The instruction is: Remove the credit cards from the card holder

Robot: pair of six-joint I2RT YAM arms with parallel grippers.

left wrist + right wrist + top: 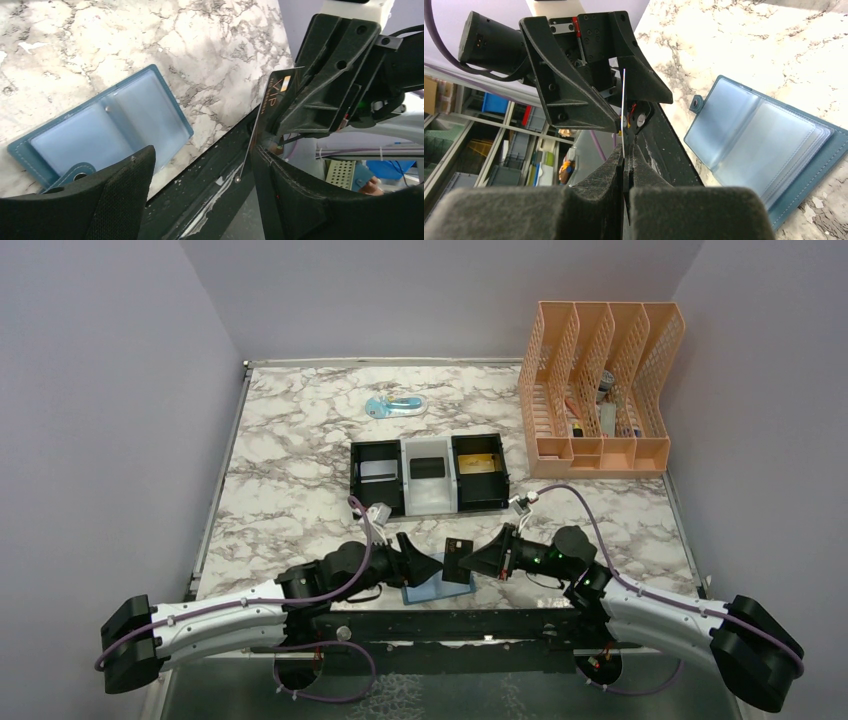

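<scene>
Smooth marble-patterned surface (300, 440) with low sheen, card holder (110, 130) with teal stitched leather-like cover and glossy clear plastic sleeves, thin dark glossy credit card (272, 100), right pincer (625, 162) of matt black plastic with rough grainy pads (599, 200), peach plastic lattice rack (600, 380) far right

The black card (272, 100) reads "VIP" in gold letters.
</scene>
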